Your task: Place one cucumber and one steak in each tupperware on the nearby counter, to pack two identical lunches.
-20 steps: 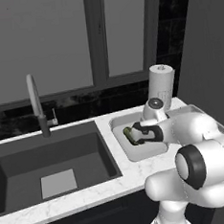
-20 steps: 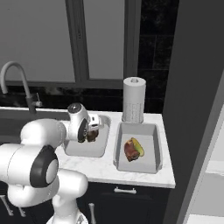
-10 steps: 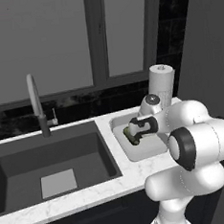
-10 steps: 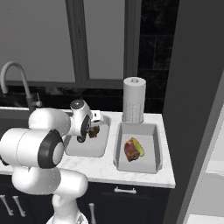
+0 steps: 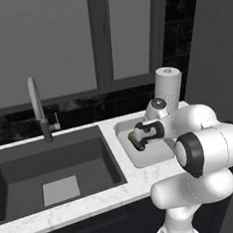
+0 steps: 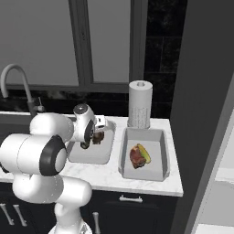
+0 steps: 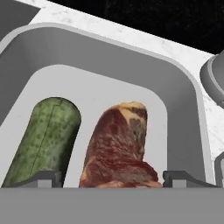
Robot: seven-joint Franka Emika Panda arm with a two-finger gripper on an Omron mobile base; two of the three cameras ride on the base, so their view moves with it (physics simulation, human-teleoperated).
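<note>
My gripper hangs low over the left tupperware, open, its fingertips standing apart on either side of a reddish-brown steak that lies on the container floor. A dark green cucumber lies beside the steak in the same container. From the base, the gripper is over this tupperware beside the sink, with the cucumber under it. The right tupperware holds another steak and a yellowish-green cucumber.
A tall paper towel roll stands behind the two containers. The dark sink basin with its faucet lies to the left. A dark wall panel closes off the counter's right end.
The jaws have spread wider and the steak now lies free between them in the left tupperware. The hand has stayed over that container.
</note>
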